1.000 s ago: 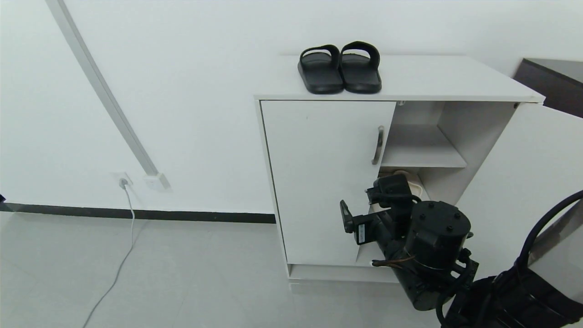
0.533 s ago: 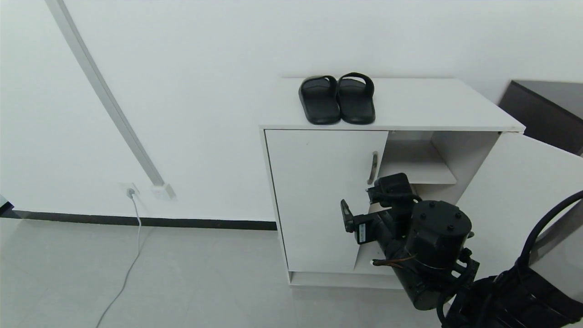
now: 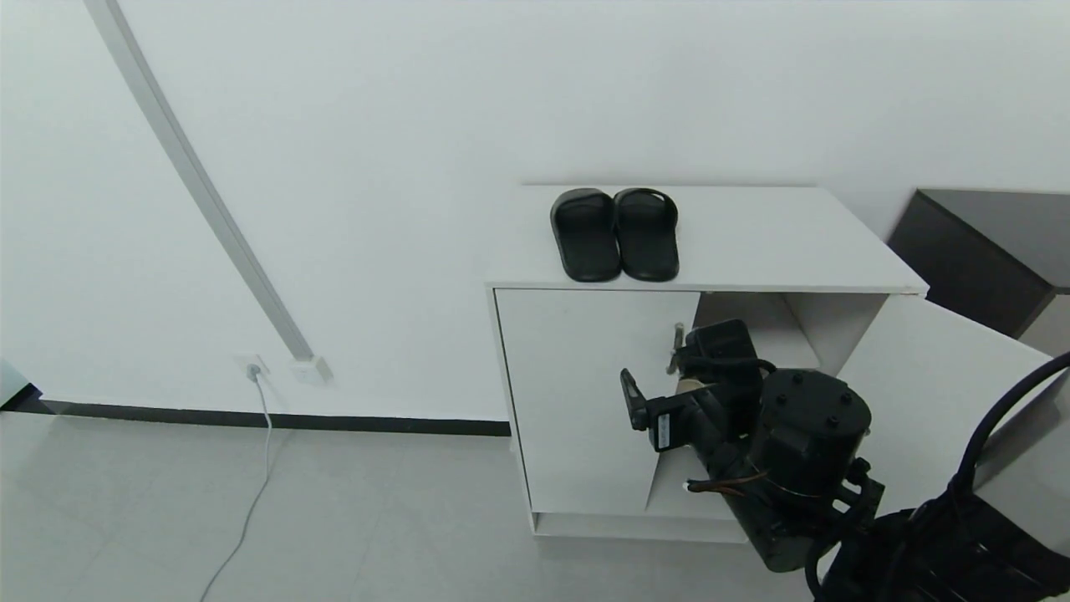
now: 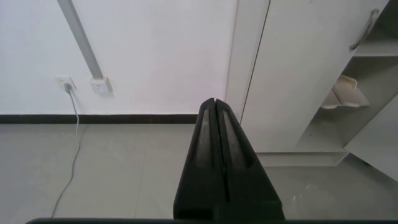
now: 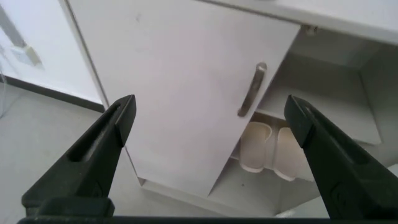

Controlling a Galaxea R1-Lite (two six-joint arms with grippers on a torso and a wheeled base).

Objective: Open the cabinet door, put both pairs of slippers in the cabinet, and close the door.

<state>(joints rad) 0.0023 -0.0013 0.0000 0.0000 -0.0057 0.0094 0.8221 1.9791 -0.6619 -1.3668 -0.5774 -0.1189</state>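
A pair of black slippers (image 3: 614, 234) lies on top of the white cabinet (image 3: 752, 242). Its left door (image 3: 585, 401) is shut and its right door (image 3: 936, 393) stands wide open. A pair of beige slippers (image 5: 270, 146) rests on the lower shelf inside, toes inward, and also shows as beige slippers (image 4: 348, 93) from the left wrist. My right gripper (image 5: 210, 106) is open and empty, facing the left door's handle (image 5: 252, 90) a short way off. My right arm (image 3: 786, 451) is in front of the open compartment. My left gripper (image 4: 214, 106) is shut and empty, low, left of the cabinet.
A wall socket with a grey cable (image 3: 255, 372) trailing over the floor sits left of the cabinet, under a slanted wall conduit (image 3: 192, 176). Dark furniture (image 3: 978, 251) stands right of the cabinet. The open door juts toward me on the right.
The whole head view has shifted: the cabinet sits lower in the picture and more of its top shows, so the camera moved. The slippers and doors stay put.
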